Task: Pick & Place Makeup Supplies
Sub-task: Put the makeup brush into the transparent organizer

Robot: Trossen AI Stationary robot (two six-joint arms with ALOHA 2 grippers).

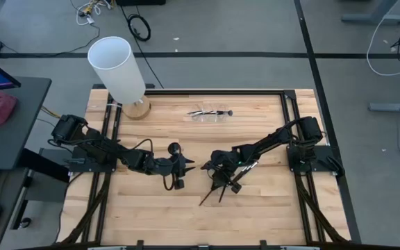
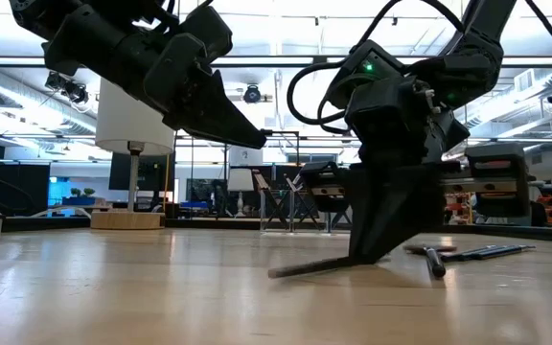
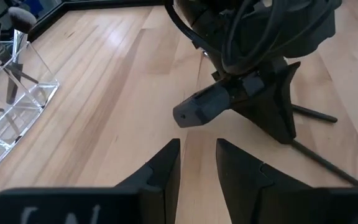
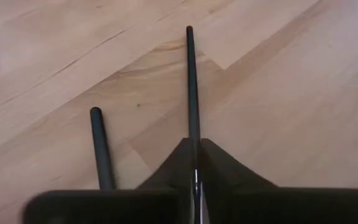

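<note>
A thin dark makeup brush (image 4: 190,87) lies low over the wooden table (image 1: 151,208) near the middle, with my right gripper (image 4: 195,148) shut on it. A second brush (image 4: 100,146) lies on the wood just beside it. More brushes (image 2: 468,253) lie flat farther right, under the right arm. Others stand in a clear organizer (image 1: 210,113) toward the far edge. My left gripper (image 3: 197,163) hovers open a little to the left of the right gripper (image 1: 221,182), its fingers pointing at it with nothing between them. My right gripper pinches the brush's slim handle (image 4: 194,138) between its two fingertips (image 2: 370,251). It comes slanting down from the table's right, and the handle runs out ahead roughly in line with the fingers. The free end (image 2: 278,273) is down at the tabletop.
A tall white cylinder on a round wooden base (image 1: 120,69) stands at the far left corner. Black rails (image 1: 287,118) frame the table's sides. Bare wood stretches along the near edge.
</note>
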